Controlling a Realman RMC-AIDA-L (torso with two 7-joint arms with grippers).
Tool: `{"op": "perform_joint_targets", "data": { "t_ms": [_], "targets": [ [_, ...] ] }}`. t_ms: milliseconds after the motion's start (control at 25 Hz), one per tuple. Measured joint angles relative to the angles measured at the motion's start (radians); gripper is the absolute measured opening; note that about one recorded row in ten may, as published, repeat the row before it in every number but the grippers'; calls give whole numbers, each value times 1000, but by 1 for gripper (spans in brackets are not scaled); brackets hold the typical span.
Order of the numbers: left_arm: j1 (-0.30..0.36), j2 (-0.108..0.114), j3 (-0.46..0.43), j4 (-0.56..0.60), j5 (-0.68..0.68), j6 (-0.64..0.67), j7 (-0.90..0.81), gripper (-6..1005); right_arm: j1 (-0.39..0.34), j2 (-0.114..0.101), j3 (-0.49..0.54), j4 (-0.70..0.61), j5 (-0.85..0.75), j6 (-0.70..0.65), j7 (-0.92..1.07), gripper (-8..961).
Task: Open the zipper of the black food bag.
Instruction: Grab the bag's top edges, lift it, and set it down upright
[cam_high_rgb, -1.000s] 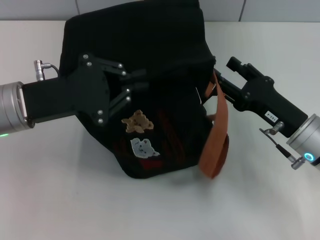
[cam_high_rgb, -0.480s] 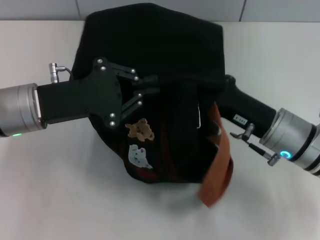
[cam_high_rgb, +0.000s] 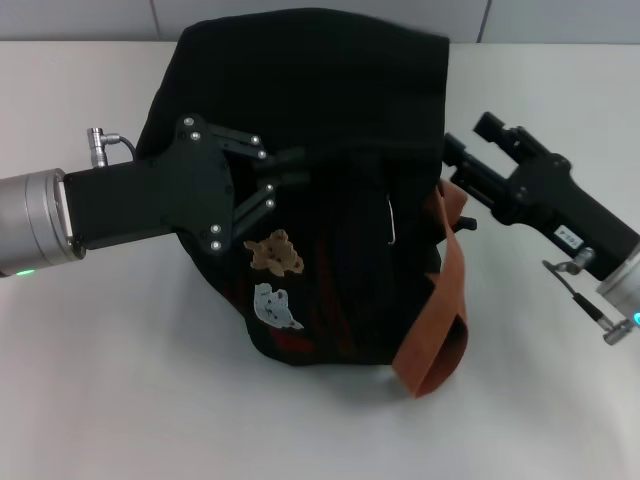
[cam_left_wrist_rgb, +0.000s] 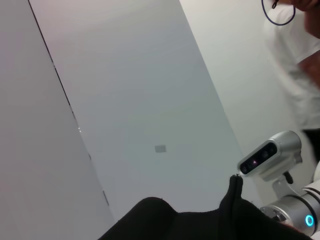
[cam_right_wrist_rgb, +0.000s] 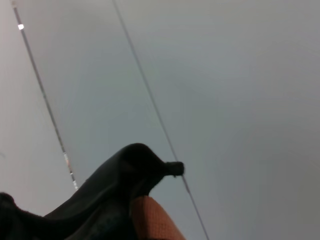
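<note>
on the white table (cam_high_rgb: 120, 380), dead centre, sits the boxy black fabric food bag (cam_high_rgb: 320, 120), slumped a little, its front face turned toward the camera. over on the left, the left gripper (cam_high_rgb: 292, 168) reaches in from the side and its black fingers (cam_high_rgb: 285, 160) are pressed together against the dark fabric high on the bag's front, pinching a fold of it as far as the head view shows. just below that, a small brown bear patch (cam_high_rgb: 276, 252) and a pale cat patch (cam_high_rgb: 276, 306), with a red patch under them. moving right, a thin silver pull (cam_high_rgb: 391, 220) hangs on the front. the long top zipper itself can't be picked out against the black cloth. next, the brown-orange strap (cam_high_rgb: 440, 320) loops down the bag's right side to the table. at the far right, the right gripper (cam_high_rgb: 450, 175) sits at the bag's right edge beside the strap; its fingers are spread open, holding nothing. in the right wrist view, only a black fabric hump (cam_right_wrist_rgb: 125, 170) and a bit of orange strap show.
</note>
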Motion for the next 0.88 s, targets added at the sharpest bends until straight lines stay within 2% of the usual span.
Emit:
{"op": "perform_joint_targets", "data": {
  "t_ms": [360,560,680,800,840,880],
  "targets": [
    [3,-1,3,-10,-30,-5,1,89,-25,-2,-12,-13,-9,-128,-1,799],
    [12,-1,0,-10,-32,1,2,87,-37,1,-81,-61,-10,-177,-29,792],
    [15,-1,1,-10,-33,2,2,87,-39,2,-109,-64,-10,-176,-149,789],
    [15,-1,5,-11,-33,3,2,87,-47,4,-118,-38,-10,-175,-341,786],
    [15,-1,6,-14,-33,4,2,87,-52,5,-116,-5,-10,-177,-475,786],
    [15,-1,6,-18,-34,6,2,87,-52,5,-116,-5,-10,-177,-475,786]
  ]
}}
